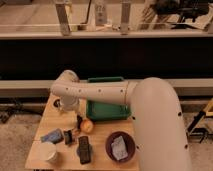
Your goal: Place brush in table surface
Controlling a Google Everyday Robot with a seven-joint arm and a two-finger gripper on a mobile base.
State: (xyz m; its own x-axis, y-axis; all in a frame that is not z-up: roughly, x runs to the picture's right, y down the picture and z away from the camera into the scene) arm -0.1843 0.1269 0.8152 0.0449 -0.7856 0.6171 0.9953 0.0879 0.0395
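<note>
The brush [69, 136] lies on the light wooden table surface [54, 115], a small dark thing with a tan patch, between a blue-grey flat piece [52, 135] and an orange ball [87, 126]. My gripper [78, 121] points down from the white arm's bent wrist, just above and to the right of the brush. It is open, and I see nothing held between its fingers. The arm sweeps in from the lower right and hides the table's right edge.
A green tray [107, 111] stands at the back of the table. A flat black block [84, 149] lies near the front. A white cup [50, 152] is at the front left. At the front right, a dark bowl [120, 146] holds a pale scrap.
</note>
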